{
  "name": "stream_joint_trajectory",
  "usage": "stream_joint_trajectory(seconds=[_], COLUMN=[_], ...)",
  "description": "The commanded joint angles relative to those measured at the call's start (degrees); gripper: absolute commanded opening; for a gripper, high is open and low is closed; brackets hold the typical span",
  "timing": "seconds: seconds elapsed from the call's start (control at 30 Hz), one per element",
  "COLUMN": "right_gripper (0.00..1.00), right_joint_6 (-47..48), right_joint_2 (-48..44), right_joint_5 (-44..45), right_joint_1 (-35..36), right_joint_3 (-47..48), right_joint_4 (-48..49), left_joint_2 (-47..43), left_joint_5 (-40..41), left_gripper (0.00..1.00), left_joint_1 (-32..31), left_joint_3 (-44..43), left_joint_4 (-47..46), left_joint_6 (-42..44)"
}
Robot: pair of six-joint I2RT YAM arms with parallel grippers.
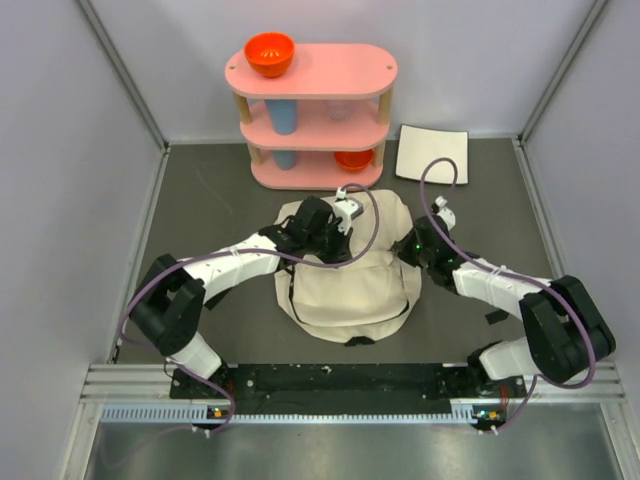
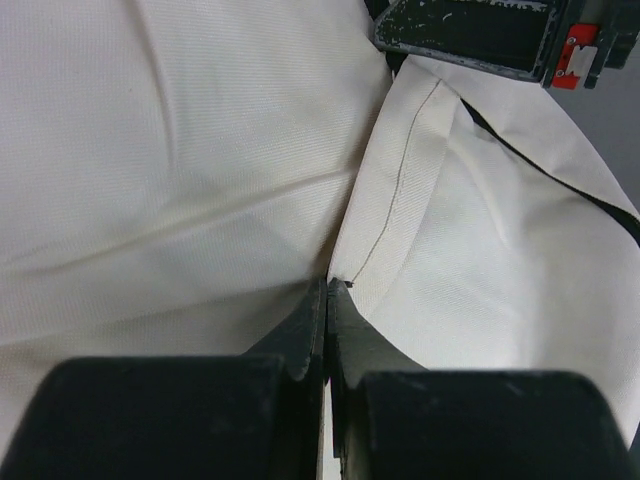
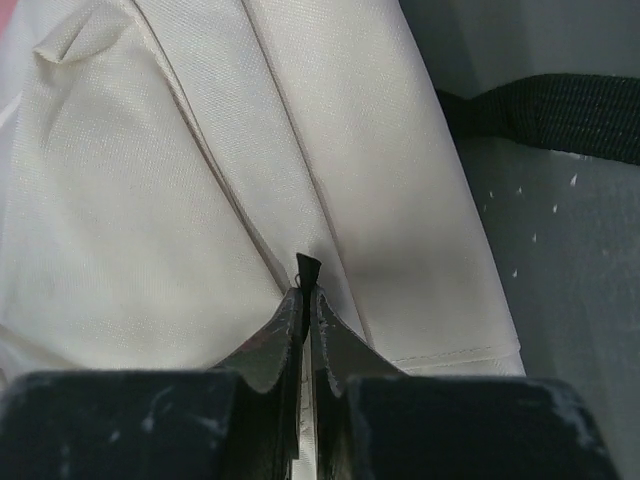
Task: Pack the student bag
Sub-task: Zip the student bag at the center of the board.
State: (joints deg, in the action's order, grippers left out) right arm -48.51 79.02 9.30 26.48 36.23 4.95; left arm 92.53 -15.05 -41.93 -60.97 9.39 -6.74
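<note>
The student bag [image 1: 345,295], a cream fabric backpack, lies flat in the middle of the table with its black straps underneath. My left gripper [image 1: 340,240] rests on the bag's upper left part. In the left wrist view its jaws [image 2: 327,285] are shut, pinching the stitched edge of a cream fabric flap [image 2: 400,200]. My right gripper [image 1: 413,248] sits at the bag's upper right edge. The right wrist view shows that gripper [image 3: 306,292] shut on a small black zipper pull [image 3: 308,267] along a seam.
A pink three-tier shelf [image 1: 312,72] stands behind the bag, with an orange bowl [image 1: 270,53] on top, a blue cup [image 1: 283,117] in the middle and another orange bowl [image 1: 353,159] below. A flat white square sheet [image 1: 432,152] lies to its right. A black strap [image 3: 560,115] lies beside the bag.
</note>
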Motion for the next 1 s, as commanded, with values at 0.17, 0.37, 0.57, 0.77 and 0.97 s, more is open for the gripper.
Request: stream_joint_trajectory(seconds=[0.17,0.37,0.57,0.77,0.97], right_gripper=[0.00,0.00,0.66,0.80,0.90], right_joint_6=[-3.35,-2.20,-1.76,-0.80,2.36], right_joint_2=[-8.27,-12.48,-19.06,-21.99,-16.20], right_joint_5=[9.77,9.68,11.79,5.13,-6.66], right_joint_1=[-1.08,-0.99,-1.60,-3.71,-3.72], right_joint_3=[-4.94,-5.11,-7.40,-6.61,-2.22], right_joint_4=[0.42,-2.48,-4.86,-7.67,-7.59], left_joint_2=[-4.38,-4.11,-5.52,-10.70,-17.55], left_joint_5=[6.35,8.02,10.21,12.41,18.30], left_gripper=[0.00,0.00,0.21,0.70,0.99], left_joint_1=[2.20,2.38,2.38,2.65,4.31], left_joint_3=[5.07,2.96,0.77,0.50,2.52], left_joint_4=[7.49,8.98,11.09,11.27,8.55], left_joint_6=[-1.25,-0.64,-2.04,-4.24,-7.14])
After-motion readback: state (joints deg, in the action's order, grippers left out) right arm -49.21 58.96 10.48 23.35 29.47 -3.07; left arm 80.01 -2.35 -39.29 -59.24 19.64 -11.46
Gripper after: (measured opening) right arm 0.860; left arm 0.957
